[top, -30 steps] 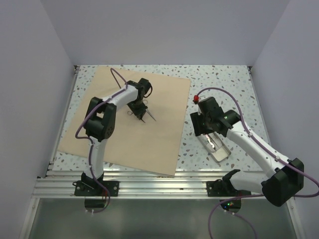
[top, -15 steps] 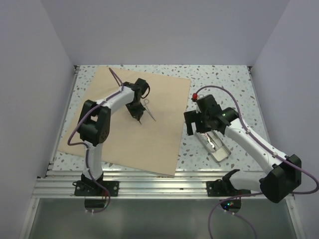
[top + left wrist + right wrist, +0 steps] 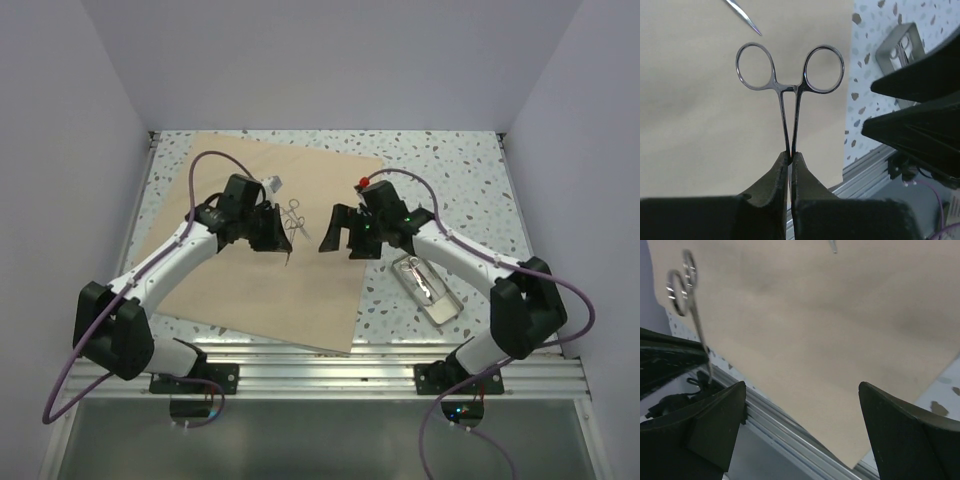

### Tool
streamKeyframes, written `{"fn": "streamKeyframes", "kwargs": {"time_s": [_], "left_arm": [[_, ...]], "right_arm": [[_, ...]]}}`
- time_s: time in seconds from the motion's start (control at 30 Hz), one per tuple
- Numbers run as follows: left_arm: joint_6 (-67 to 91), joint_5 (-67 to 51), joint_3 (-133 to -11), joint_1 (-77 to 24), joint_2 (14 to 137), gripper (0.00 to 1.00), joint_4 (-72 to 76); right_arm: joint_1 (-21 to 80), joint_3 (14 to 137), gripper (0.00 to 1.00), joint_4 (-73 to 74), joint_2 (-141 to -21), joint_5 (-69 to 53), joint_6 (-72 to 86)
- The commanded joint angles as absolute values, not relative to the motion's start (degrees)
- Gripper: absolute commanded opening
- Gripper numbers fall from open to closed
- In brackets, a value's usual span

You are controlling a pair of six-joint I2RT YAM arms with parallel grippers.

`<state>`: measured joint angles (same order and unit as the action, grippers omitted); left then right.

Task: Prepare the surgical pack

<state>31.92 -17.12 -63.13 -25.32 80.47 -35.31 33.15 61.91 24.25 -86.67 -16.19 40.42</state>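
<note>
Top external | surgical pack (image 3: 290,290) — flat tan sheet | left end effector (image 3: 791,158) clamps forceps (image 3: 790,95) | right end effector (image 3: 336,237) wide

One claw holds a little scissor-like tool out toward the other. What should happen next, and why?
Probably the right gripper should ease forward and close on the ring handles of the forceps. The left gripper is shut on their tips, rings pointing at the right gripper, which is wide open above the tan wrap.

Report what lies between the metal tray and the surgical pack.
Nothing: only bare speckled tabletop separates the metal tray from the right edge of the surgical pack, clearest in the top view.
</note>
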Motion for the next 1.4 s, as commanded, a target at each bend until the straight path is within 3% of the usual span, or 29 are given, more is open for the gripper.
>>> {"fn": "streamKeyframes", "kwargs": {"time_s": [0.0,0.1,0.17,0.67,0.77,0.8,0.83,0.9,0.93,1.07,1.2,1.37], "left_arm": [[26.19,-27.85,-59.86,-25.66,78.84,0.00,-29.62],[26.28,-29.53,-59.06,-25.66,76.65,0.00,-29.09],[26.02,-29.01,-59.41,-25.66,75.59,0.00,-29.70],[26.54,-34.10,-59.42,-26.19,74.44,0.00,-27.69],[26.72,-34.63,-59.06,-26.46,74.36,0.00,-27.16],[26.72,-35.06,-59.06,-26.46,74.53,0.00,-27.07],[26.46,-35.16,-59.15,-26.46,74.71,0.00,-27.24],[25.84,-33.33,-59.85,-26.37,74.79,0.14,-28.73],[25.32,-32.09,-60.03,-26.45,74.62,0.30,-29.35],[22.86,-26.20,-61.17,-25.93,74.44,0.47,-33.04],[21.71,-25.49,-60.03,-25.40,74.44,0.49,-33.49],[21.18,-27.07,-58.01,-24.61,75.67,0.48,-32.35]], "right_arm": [[37.87,67.93,0.99,16.08,-88.50,-15.31,48.43],[41.13,71.01,0.92,15.91,-91.05,-11.18,50.27],[42.36,71.28,0.81,14.07,-91.84,-9.94,52.11],[43.33,71.02,0.61,10.99,-96.94,-8.87,55.46],[43.42,71.98,0.39,10.90,-98.26,-11.15,54.32],[43.42,72.77,0.21,11.25,-98.52,-11.42,53.10],[43.33,73.21,0.14,13.43,-98.44,-11.43,52.30],[42.98,74.09,0.05,17.46,-98.00,-9.94,49.50],[42.37,74.27,0.00,19.32,-97.48,-9.32,47.92],[37.45,72.96,0.00,26.54,-94.14,-7.82,40.18],[32.70,75.47,0.00,39.25,-93.08,-4.60,21.96],[32.52,76.38,0.00,53.96,-91.85,17.82,7.14]]}}
